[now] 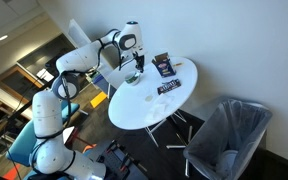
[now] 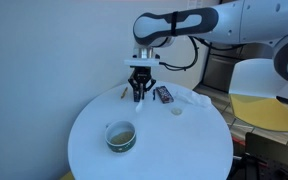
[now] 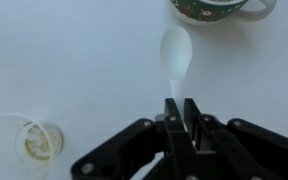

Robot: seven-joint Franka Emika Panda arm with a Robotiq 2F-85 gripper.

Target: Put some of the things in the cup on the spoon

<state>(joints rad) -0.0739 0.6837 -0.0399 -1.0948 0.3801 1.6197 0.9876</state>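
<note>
Here the tool (image 3: 181,105) pinches the white spoon (image 3: 176,50); the green cup (image 2: 121,136) holds pale contents.

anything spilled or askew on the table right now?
Nothing stands out. The cup stands upright, no spill shows on the white table, and the gripper grips the white spoon by its handle.

A white round desk (image 1: 144,110) carries two dark printed packets. One packet (image 1: 163,65) is near the far edge and a flat packet (image 1: 169,87) lies toward the middle. The white arm (image 1: 84,58) reaches over the rim, its gripper (image 1: 135,72) pointing down, low over the desk. A yellow chair (image 1: 229,128) stands just beside the desk.
</note>
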